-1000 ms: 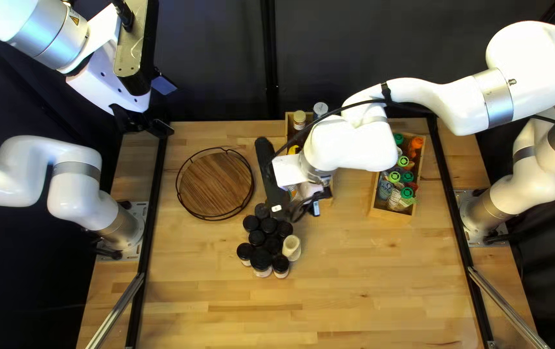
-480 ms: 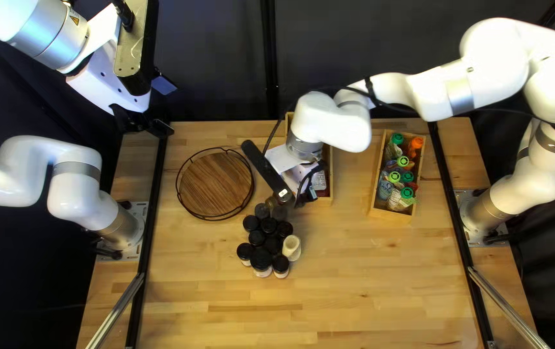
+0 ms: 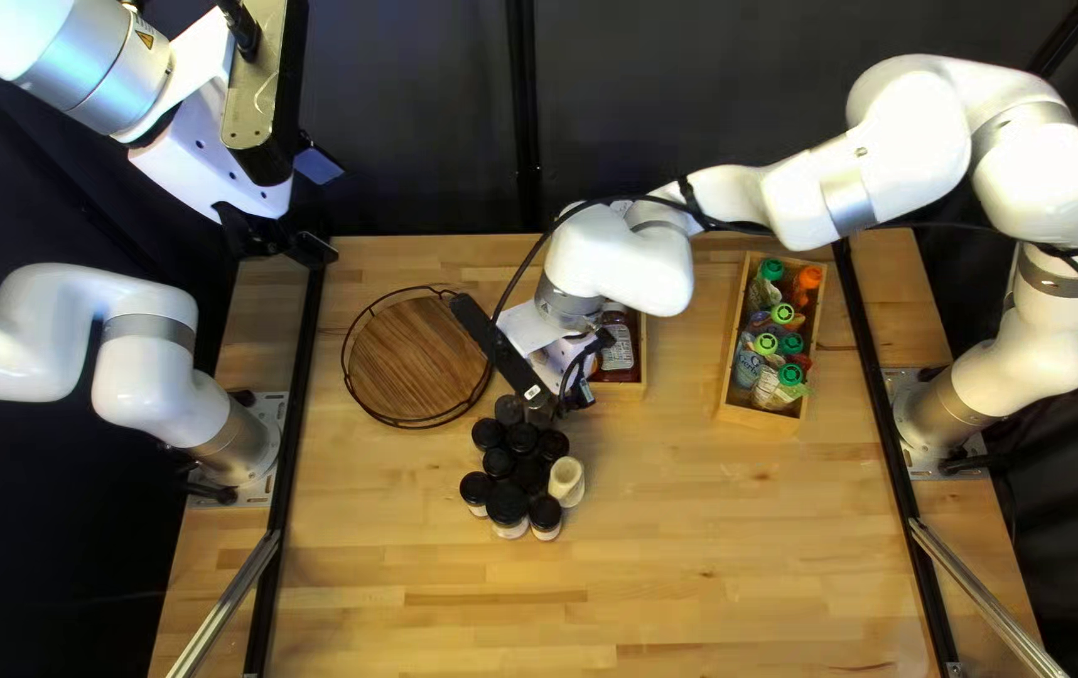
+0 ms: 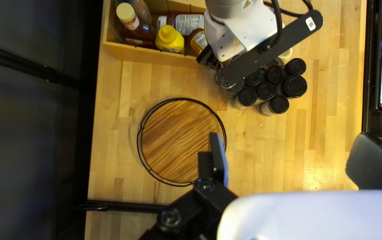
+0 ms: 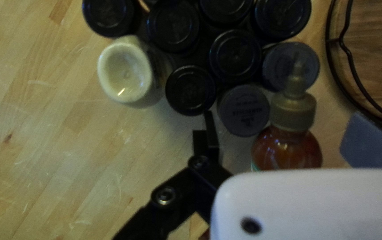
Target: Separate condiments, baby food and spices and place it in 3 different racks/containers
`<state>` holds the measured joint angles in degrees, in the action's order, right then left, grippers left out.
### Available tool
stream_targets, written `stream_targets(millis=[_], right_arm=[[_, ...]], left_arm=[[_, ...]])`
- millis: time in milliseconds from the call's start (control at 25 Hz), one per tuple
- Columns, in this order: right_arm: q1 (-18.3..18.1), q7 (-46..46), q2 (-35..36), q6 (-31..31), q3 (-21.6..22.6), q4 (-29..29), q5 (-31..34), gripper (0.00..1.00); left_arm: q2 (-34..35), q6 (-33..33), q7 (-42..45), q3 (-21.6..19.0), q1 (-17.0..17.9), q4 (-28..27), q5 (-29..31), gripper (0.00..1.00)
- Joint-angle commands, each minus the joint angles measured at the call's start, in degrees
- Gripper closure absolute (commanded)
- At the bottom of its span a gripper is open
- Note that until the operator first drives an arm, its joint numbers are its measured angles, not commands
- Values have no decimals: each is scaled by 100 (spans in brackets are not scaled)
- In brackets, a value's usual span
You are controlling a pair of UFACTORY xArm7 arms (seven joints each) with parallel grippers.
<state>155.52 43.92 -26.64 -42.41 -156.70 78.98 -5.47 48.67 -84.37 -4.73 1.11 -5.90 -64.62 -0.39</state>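
My right gripper (image 3: 564, 399) is low beside the black-lidded spice jars (image 3: 507, 467). In the right wrist view the right gripper (image 5: 283, 129) stands open around a red sauce bottle (image 5: 286, 149) with a nozzle cap; no contact shows. Past its fingers are the jars (image 5: 235, 55) and a cream bottle (image 5: 126, 73). My left gripper (image 3: 300, 241) is raised at the table's far left; in the left wrist view the left gripper (image 4: 291, 144) is open and empty, near the round wooden tray (image 4: 177, 142). A wooden box (image 4: 155, 54) holds condiment bottles, partly hidden by the right arm.
A second wooden box (image 3: 759, 421) with green- and orange-capped bottles stands to the right. The wire-rimmed round tray (image 3: 420, 358) lies left of the jars. The right arm reaches across the far side of the table.
My right gripper and its arm have swung left, toward the round tray, uncovering both boxes more. The left arm has not moved.
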Motion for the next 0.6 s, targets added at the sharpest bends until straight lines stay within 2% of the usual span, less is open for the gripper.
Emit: stream_targets(millis=[40,240,320,520,600], right_arm=[[32,-39,-65,69,-26,-6,31,4],[33,-47,-96,108,-42,-5,40,8],[36,-49,-136,82,-50,50,47,20],[15,-16,-181,79,-56,74,43,25],[5,0,-192,87,-58,67,42,31]], left_arm=[[0,0,0,0,0,0,0,0],[0,0,0,0,0,0,0,0],[0,0,0,0,0,0,0,0],[0,0,0,0,0,0,0,0],[0,0,0,0,0,0,0,0]])
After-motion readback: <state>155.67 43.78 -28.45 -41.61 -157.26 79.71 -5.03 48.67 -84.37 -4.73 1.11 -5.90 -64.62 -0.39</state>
